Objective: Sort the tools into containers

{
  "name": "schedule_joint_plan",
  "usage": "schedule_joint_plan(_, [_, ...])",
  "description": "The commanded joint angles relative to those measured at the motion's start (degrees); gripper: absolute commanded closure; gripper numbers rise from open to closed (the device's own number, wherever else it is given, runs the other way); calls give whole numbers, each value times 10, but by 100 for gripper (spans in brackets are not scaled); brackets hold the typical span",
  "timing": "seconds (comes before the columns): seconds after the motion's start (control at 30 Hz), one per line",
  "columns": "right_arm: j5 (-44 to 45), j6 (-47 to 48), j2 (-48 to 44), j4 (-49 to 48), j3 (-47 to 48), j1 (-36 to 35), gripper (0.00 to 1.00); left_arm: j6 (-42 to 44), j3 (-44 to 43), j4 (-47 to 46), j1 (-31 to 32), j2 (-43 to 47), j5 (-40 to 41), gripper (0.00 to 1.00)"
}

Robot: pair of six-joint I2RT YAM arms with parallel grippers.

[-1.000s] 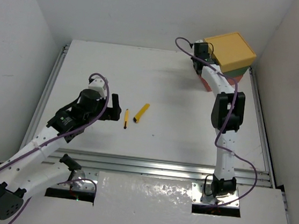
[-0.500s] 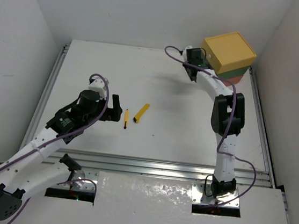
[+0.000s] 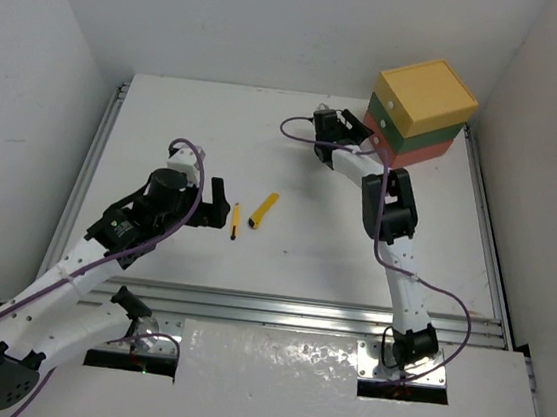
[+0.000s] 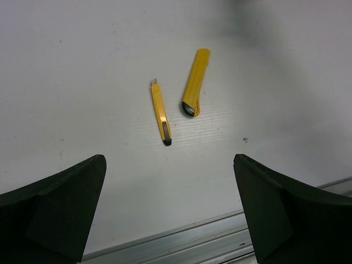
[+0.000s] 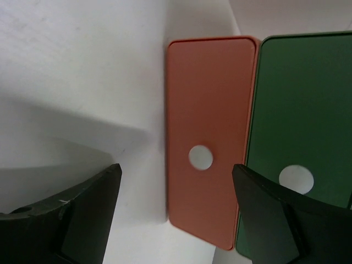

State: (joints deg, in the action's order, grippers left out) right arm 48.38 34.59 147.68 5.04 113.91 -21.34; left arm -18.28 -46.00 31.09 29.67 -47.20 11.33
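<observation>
On a white desk [image 3: 303, 262], the left gripper [image 3: 217, 204] hovers with its jaws spread wide and empty. It is just left of two tools that lie side by side without touching, a thin yellow-black cutter [image 4: 161, 118] and, to its right, a flat yellow cutter [image 4: 195, 82]. Farther back, the right gripper [image 3: 352, 127] is also open with nothing between its fingers, facing the fronts of the containers [image 3: 419, 119] stacked at the far right corner: the yellow drawer [image 3: 428, 93] on top, the green drawer [image 5: 302, 110] in the middle and the red-orange drawer [image 5: 209, 99] at the bottom, all shut, with small white knobs [image 5: 200, 157] on their fronts.
</observation>
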Motion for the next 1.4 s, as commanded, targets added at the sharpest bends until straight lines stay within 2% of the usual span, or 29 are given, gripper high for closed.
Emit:
schedule_joint_plan(0.0, [35, 71, 25, -65, 33, 6, 18, 6, -2, -26, 6, 6, -6, 0])
schedule_joint_plan(0.2, [43, 112, 67, -93, 55, 15, 26, 6, -2, -27, 8, 8, -8, 0])
schedule_joint_plan(0.4, [58, 132, 83, -111, 45, 29, 28, 6, -1, -27, 11, 16, -8, 0])
schedule_joint_plan(0.57, [71, 153, 92, -137, 42, 37, 34, 7, -2, -27, 14, 15, -10, 0])
schedule_joint_plan(0.7, [72, 155, 91, -142, 40, 38, 39, 7, -1, -28, 14, 18, -10, 0])
schedule_joint_plan(0.73, [73, 154, 89, -145, 38, 39, 44, 7, -1, -28, 15, 18, -11, 0])
schedule_joint_plan(1.07, [93, 184, 56, -214, -16, 40, 49, 7, -1, -28, 18, 18, -12, 0])
schedule_joint_plan(1.17, [94, 187, 53, -230, -24, 40, 54, 7, -1, -28, 20, 20, -12, 0])
schedule_joint_plan(1.3, [103, 231, 60, -281, -25, 42, 55, 7, -1, -28, 21, 21, -12, 0])
schedule_joint_plan(1.37, [103, 225, 61, -283, -25, 44, 62, 7, -1, -28, 22, 22, -12, 0])
